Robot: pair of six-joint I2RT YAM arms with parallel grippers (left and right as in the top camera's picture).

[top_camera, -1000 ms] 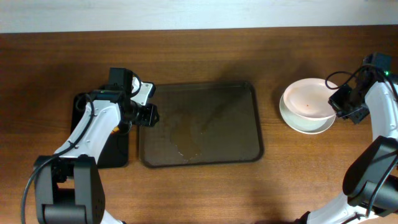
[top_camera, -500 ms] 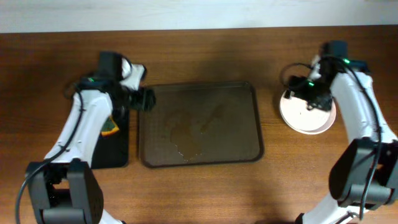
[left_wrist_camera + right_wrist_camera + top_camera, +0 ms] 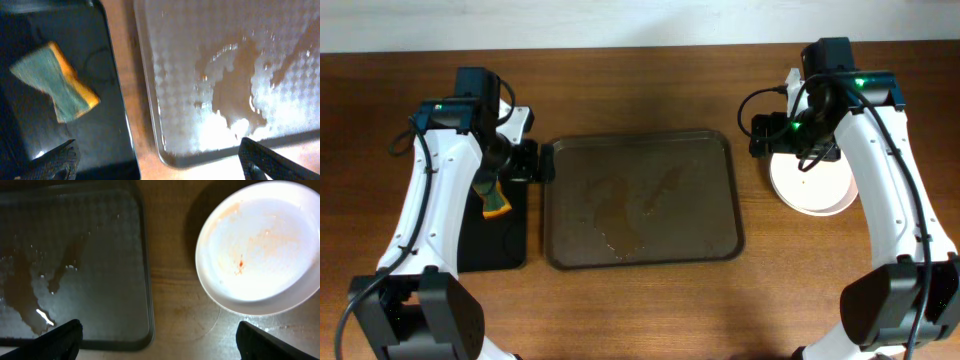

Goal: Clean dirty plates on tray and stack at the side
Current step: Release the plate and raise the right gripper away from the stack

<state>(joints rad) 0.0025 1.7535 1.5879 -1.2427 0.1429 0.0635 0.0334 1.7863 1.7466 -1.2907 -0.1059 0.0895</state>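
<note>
The dark brown tray lies in the middle of the table with no plate on it, only a wet smear; it also shows as the tray and the tray. The white plates sit stacked to the tray's right, partly under my right arm. The top of the plates carries faint orange specks. My right gripper hangs open over the gap between tray and plates, holding nothing. My left gripper is open and empty above the tray's left rim.
A narrow black tray lies left of the brown one. A green and orange sponge rests on it. Bare wooden table surrounds everything, and a pale wall runs along the far edge.
Both grippers have opened wide. My right arm swung from the plates' right side to their left. My left arm shifted back and left, and the sponge stays on the black tray.
</note>
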